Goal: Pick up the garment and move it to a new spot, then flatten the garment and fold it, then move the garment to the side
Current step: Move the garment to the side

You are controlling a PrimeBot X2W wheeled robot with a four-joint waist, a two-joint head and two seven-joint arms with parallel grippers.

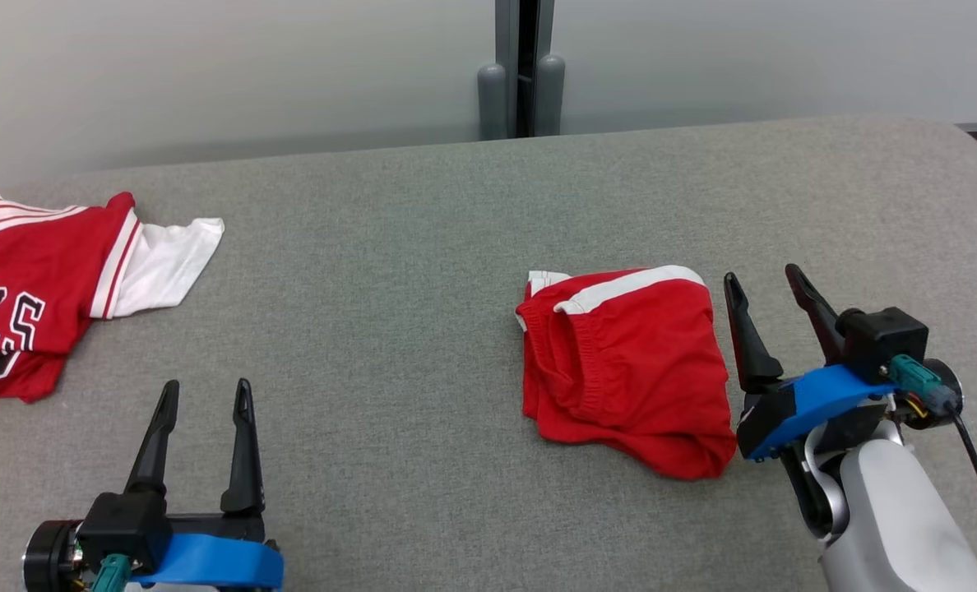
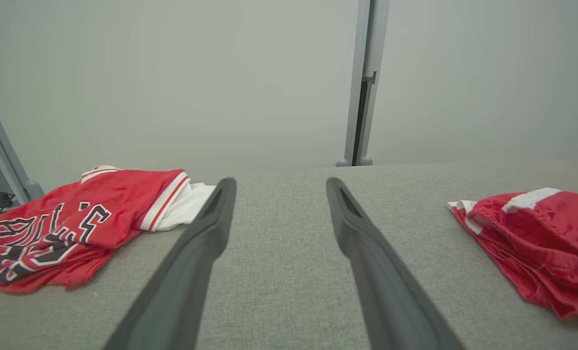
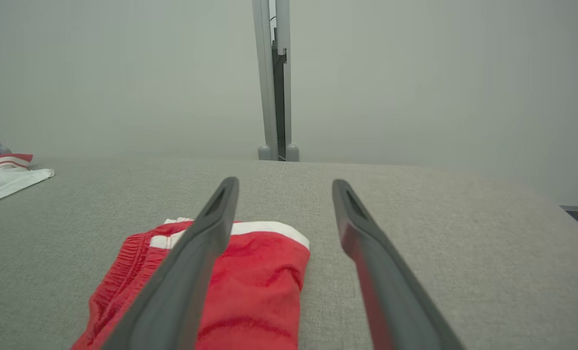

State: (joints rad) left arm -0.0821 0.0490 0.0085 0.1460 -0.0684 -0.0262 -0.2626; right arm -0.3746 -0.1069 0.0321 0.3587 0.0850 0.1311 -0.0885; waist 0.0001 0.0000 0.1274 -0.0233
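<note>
Covering most of the head view, the grey surface carries a red jersey at its far left and the red shorts right of the middle. The shorts look already folded (so I judge that the move to the side is what remains), with their long side running away from the robot. The right end effector stands just beside their right edge, fingers spread and empty, so it is the nearer one. The left end effector, spread too, is well apart.
</note>
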